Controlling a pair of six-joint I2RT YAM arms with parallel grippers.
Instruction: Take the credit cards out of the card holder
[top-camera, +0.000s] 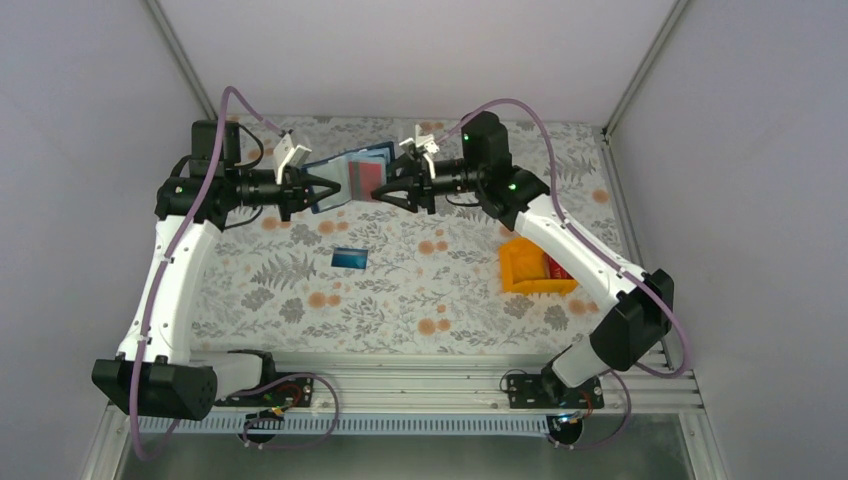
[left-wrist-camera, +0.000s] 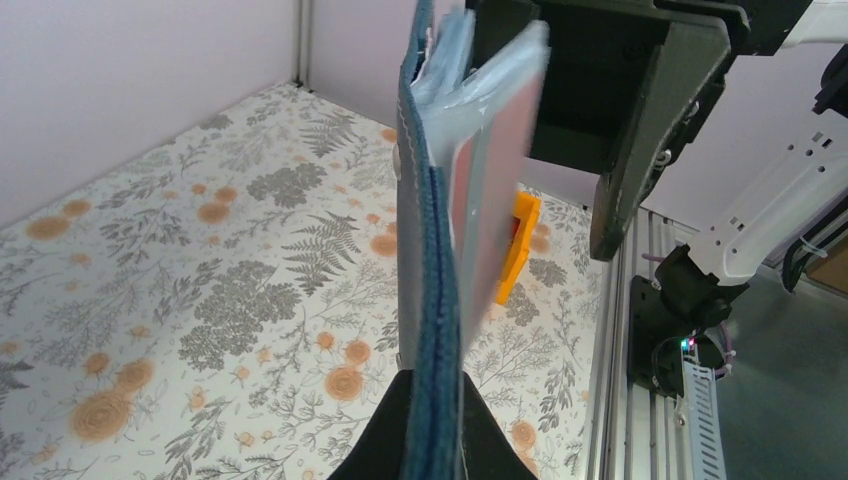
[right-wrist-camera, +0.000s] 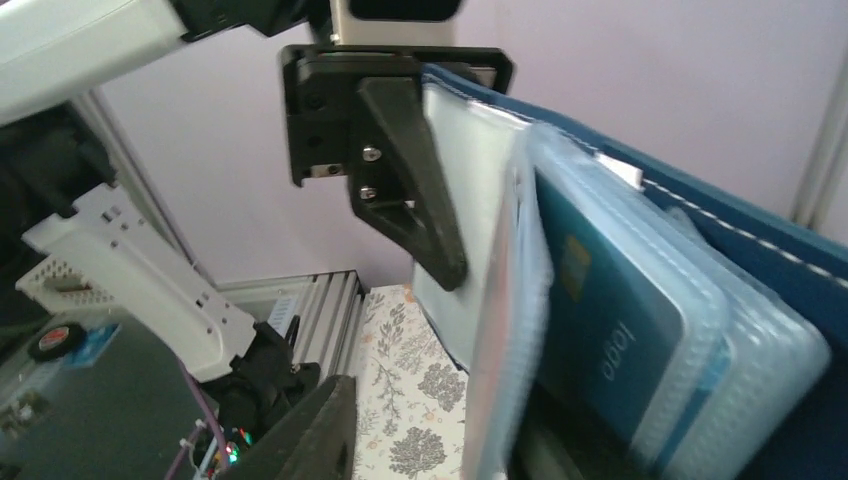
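One card holder (top-camera: 352, 172) stands clamped edge-on in the left end effector (top-camera: 312, 190).

Robot lab cell: plain white panel walls (top-camera: 420, 50), aluminium frame rail (top-camera: 420, 372), floral-cloth table (top-camera: 400, 290).

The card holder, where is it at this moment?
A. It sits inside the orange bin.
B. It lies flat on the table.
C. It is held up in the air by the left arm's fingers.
C: the card holder hangs above the table, one edge clamped between the left fingers; the orange bin stands apart, to the right.
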